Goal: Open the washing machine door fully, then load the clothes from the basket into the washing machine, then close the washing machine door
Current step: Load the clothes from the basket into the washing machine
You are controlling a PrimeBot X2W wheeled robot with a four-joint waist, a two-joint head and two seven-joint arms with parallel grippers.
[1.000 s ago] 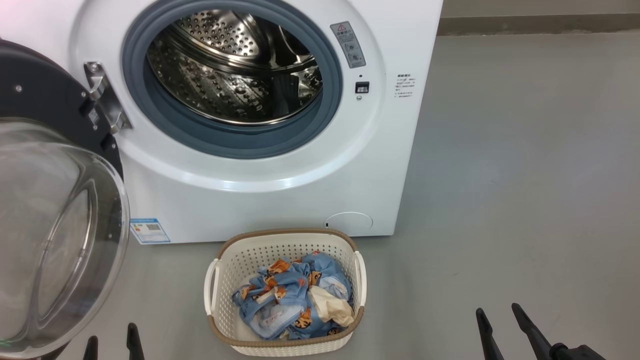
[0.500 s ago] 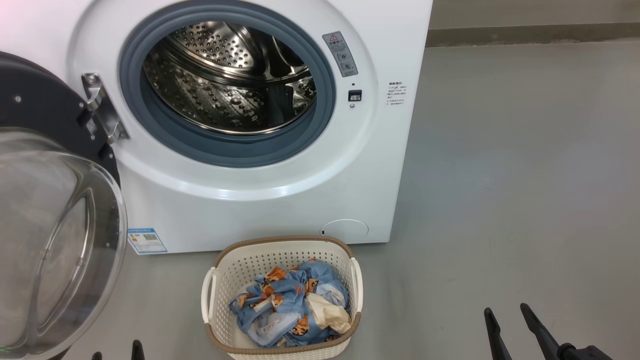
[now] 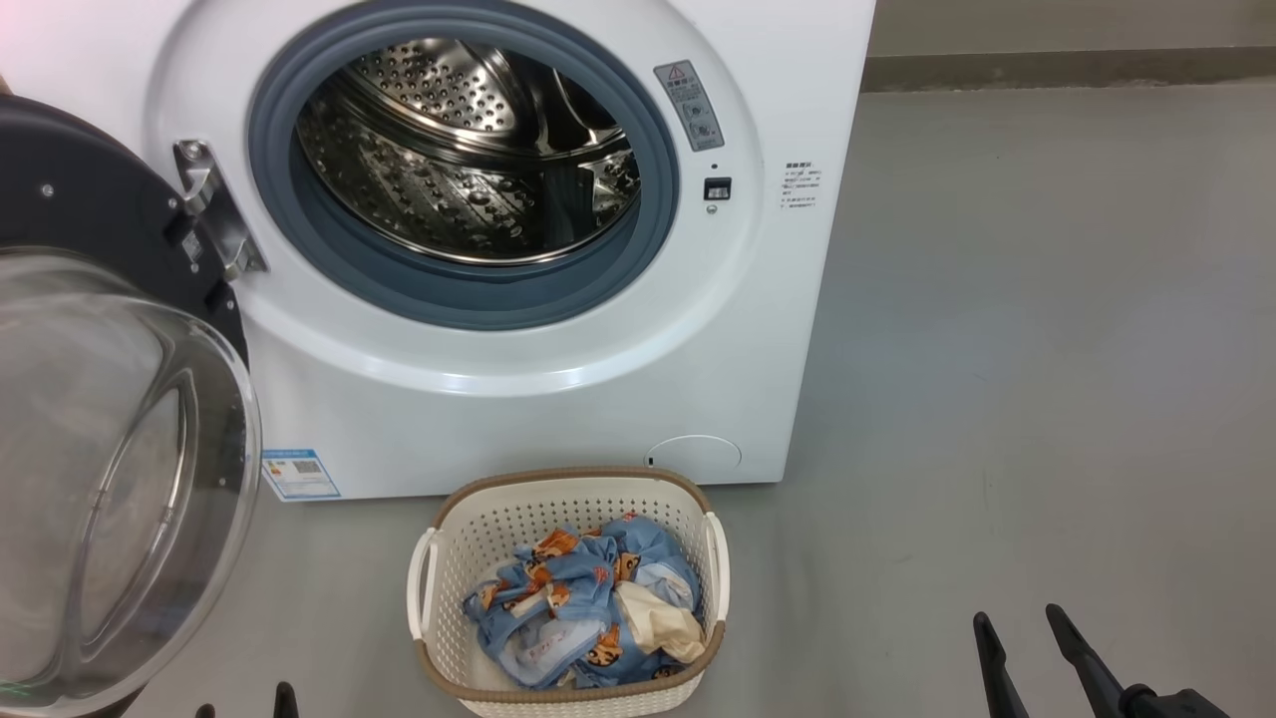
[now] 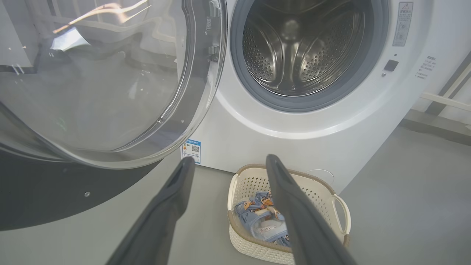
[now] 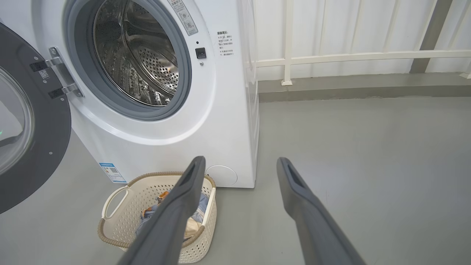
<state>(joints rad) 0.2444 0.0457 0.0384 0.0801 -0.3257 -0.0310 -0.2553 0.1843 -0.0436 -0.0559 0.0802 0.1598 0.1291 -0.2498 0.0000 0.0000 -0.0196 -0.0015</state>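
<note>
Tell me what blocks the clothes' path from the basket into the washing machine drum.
Nothing visible does. The washing machine door stands swung aside at left, the drum mouth is unobstructed, and the clothes lie uncovered in the basket directly before it.

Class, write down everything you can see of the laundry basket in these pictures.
The basket is small, cream-white and plastic-looking, a rounded rectangle whose walls are pierced with rows of small holes. A brown woven-look rim runs round the top, with a looped handle on each short side. It stands upright on the grey floor, close in front of the washing machine, below its round opening. Crumpled clothes lie inside: light blue fabric with an orange cartoon print and a cream piece.
</note>
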